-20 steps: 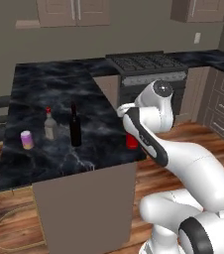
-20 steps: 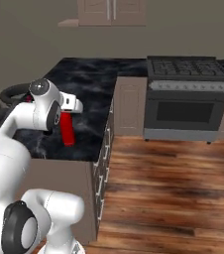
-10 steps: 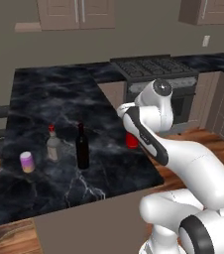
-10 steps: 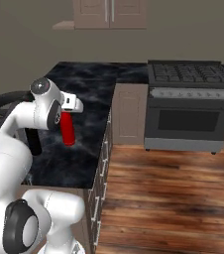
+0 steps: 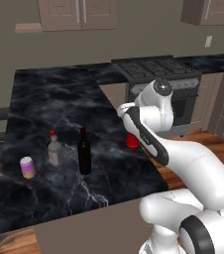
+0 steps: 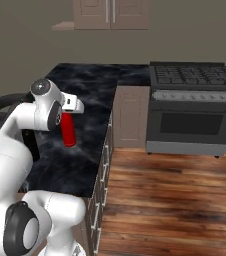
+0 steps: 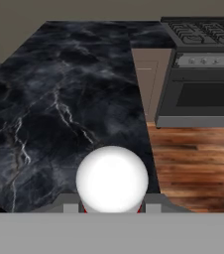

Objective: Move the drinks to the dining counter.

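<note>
- On the dining counter (image 5: 59,109), from the left, stand 3 drinks: the can (image 5: 27,167), the clear bottle (image 5: 54,149), the wine bottle (image 5: 84,151).
- Right of these, the gripper (image 6: 67,114) is clamped on the red bottle (image 6: 68,130), which hangs upright above the slab near its right edge.
- Farther right stands the stove (image 6: 192,107), across the wood floor (image 6: 175,200).

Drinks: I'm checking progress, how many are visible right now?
4. The can, clear bottle and wine bottle stand on the dining counter; the red bottle hangs in the end effector.
</note>
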### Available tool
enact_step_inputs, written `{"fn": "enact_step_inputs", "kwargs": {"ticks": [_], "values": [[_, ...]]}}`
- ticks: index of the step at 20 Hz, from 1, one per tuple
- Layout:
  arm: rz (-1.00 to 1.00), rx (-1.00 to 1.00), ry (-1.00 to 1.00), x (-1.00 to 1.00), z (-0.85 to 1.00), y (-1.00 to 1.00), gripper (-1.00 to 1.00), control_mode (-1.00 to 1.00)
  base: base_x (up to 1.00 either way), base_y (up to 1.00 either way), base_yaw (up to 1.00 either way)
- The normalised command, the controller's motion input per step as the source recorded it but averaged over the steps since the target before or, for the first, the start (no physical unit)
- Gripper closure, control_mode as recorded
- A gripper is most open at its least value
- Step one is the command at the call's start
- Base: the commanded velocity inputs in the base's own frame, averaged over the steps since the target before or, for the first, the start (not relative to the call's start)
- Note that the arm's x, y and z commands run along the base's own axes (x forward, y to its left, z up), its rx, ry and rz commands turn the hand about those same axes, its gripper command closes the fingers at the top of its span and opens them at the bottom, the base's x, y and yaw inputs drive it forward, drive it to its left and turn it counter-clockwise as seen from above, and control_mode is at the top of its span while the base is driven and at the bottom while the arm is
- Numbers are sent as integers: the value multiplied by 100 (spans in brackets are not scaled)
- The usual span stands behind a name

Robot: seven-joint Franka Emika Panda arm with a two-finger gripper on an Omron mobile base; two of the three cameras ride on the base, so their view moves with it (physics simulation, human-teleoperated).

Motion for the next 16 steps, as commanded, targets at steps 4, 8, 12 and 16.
{"fn": "enact_step_inputs", "kwargs": {"ticks": [4,8,12,16], "values": [[0,0,0,0,0,0,100,100,43,34,0],[0,0,0,10,-11,10,100,-100,31,29,0],[0,0,0,29,-63,39,100,-100,0,0,0],[0,0,2,19,-59,39,100,-100,0,0,0]]}}
